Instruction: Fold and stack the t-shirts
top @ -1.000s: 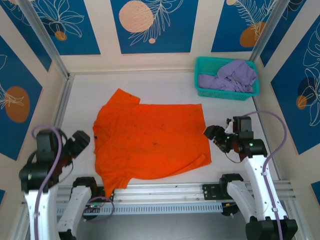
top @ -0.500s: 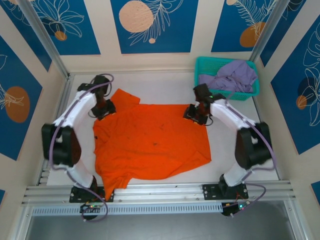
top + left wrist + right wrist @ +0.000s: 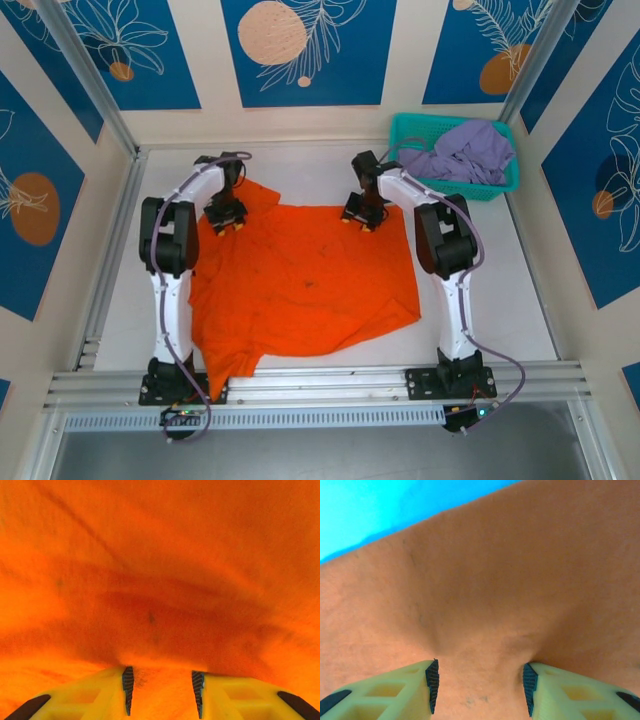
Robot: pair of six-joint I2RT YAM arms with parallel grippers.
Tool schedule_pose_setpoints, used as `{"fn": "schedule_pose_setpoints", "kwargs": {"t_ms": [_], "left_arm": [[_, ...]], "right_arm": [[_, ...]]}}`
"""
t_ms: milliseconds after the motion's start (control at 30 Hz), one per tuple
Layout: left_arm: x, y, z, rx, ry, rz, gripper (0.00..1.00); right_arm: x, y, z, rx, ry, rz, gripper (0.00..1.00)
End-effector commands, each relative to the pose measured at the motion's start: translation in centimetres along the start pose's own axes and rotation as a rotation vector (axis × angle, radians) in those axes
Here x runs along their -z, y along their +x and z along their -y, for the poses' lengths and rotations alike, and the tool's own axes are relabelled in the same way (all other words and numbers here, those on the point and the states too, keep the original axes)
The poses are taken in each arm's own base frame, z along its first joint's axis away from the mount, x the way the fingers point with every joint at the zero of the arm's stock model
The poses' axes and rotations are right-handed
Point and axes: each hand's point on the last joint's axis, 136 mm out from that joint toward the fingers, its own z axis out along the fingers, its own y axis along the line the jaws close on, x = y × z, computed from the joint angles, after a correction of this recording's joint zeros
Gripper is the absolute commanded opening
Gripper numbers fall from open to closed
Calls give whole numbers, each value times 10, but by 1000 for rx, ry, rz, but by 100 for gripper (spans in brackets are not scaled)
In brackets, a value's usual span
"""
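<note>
Right, calling the far wall 12 o'clock in the top view: the orange t-shirt (image 3: pixel 300 285) lies spread open on the table (image 3: pixel 480 290), about centre. One sleeve sticks out at 11 o'clock, and there's a rumpled tail of cloth at 7.

The left gripper (image 3: pixel 226 222) is down on the shirt's 11 o'clock corner, right by that sleeve. The right gripper (image 3: pixel 358 218) is down on the far edge at about 1 o'clock, a little in from the corner. Both arms are stretched long from their bases at 6.

In your left wrist view the yellow fingers (image 3: pixel 90 695) are drawn in to a narrowish gap. A raised fold of the orange cloth sits between the ribbed pads, not gripped yet, with creases running out from the tips.

Your right wrist view is much the same, with the fingers (image 3: pixel 570 690) a bit wider apart. Orange cloth lies nearly flat between them, not gripped by the pads.

The lavender t-shirt (image 3: pixel 462 155) sits crumpled in the teal basket (image 3: pixel 450 188) at the table's 2 o'clock corner, well apart from the orange one. Neither shirt is folded or stacked yet.
</note>
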Motion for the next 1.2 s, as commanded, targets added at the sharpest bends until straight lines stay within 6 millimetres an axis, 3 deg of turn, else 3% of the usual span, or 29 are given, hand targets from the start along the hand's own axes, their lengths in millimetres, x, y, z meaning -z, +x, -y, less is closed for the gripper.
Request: {"fn": "schedule_pose_setpoints", "kwargs": {"t_ms": [0,233,367,467,567,633,733,833,967,1100,1167], "left_arm": [[-16,-28,-3,55,-32,9,39],[-24,-97,6,159,54,74,42],[-15,-135,8,233,187,133,52],[23,-161,14,257,317,205,62],[89,-175,20,225,422,319,79],[136,-168,14,228,453,368,89],[183,-139,-6,245,411,404,94],[193,-88,-28,281,359,375,94],[162,6,-53,285,372,233,79],[120,104,-110,245,210,79,55],[104,147,-137,232,145,26,51]], "right_arm": [[-22,-9,-3,-55,28,-38,51],[-46,-73,-42,-80,-40,49,52],[-33,-114,-66,-100,-173,130,55],[7,-137,-87,-75,-279,229,69],[71,-143,-108,-41,-384,293,74],[117,-133,-112,1,-397,325,74],[151,-102,-85,20,-295,321,74],[155,-61,-42,9,-214,273,72],[141,-13,11,-25,-184,226,65],[120,23,53,-58,-151,170,57],[110,32,65,-36,-129,145,56]]}}
